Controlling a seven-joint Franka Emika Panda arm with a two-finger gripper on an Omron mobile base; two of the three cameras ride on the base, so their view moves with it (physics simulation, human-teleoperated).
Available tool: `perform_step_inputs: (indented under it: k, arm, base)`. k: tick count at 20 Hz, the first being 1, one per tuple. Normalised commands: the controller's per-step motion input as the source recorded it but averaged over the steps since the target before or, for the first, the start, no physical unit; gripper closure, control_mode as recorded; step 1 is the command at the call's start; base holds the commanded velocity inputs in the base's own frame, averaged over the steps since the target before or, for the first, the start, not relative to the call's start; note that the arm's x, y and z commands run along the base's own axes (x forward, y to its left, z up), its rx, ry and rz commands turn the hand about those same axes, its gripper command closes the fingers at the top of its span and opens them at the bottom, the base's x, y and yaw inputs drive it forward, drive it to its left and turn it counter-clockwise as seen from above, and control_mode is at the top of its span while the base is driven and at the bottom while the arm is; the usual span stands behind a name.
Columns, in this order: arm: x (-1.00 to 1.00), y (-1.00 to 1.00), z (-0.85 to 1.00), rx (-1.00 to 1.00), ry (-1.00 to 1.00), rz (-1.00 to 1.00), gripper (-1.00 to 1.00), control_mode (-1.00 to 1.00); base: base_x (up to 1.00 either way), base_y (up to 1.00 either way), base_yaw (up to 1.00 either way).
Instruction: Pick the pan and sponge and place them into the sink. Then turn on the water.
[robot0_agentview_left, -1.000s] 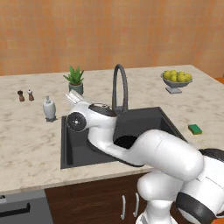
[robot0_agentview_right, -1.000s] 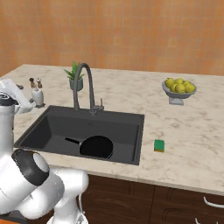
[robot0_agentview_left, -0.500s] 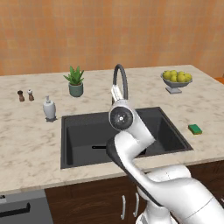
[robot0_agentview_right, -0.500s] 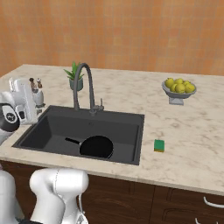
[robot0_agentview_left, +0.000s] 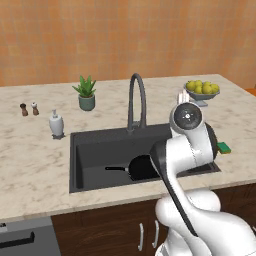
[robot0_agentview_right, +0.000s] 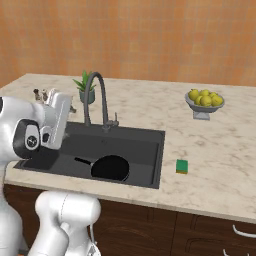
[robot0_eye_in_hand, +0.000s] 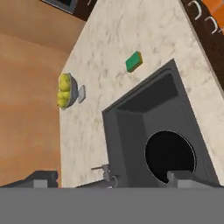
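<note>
Already the pan (robot0_agentview_right: 110, 167) lies inside the sink (robot0_agentview_right: 145, 137), near its front wall. Off the sink's right edge, the sponge (robot0_agentview_right: 182, 166) rests on the counter (robot0_agentview_right: 225, 165). Wide open and empty, the gripper (robot0_eye_in_hand: 111, 178) hangs above the sink.

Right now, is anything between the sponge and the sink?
Nothing visible. The sponge lies on bare counter just right of the sink, with only marble between them. The pan already lies in the basin, leaving room beside it.
</note>
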Motion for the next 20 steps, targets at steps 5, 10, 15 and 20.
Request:
perform_step_inputs:
  k: [5, 10, 15, 20]
  arm:
    - [0.07, -1.00, -0.02, 0.42, 0.07, -0.25, -1.00, -1.00]
    - [0.11, -1.00, -0.15, 0.49, 0.14, -0.44, -1.00, -1.00]
    - [0.20, -0.96, -0.45, 0.28, 0.08, -0.46, -1.00, -1.00]
    - [0.43, -0.74, -0.48, 0.16, 0.07, -0.42, -1.00, -1.00]
  base:
    - [0.00, 0.00, 0.00]
    - [0.00, 0.00, 0.00]
    - [0.00, 0.00, 0.00]
    - [0.00, 0.00, 0.00]
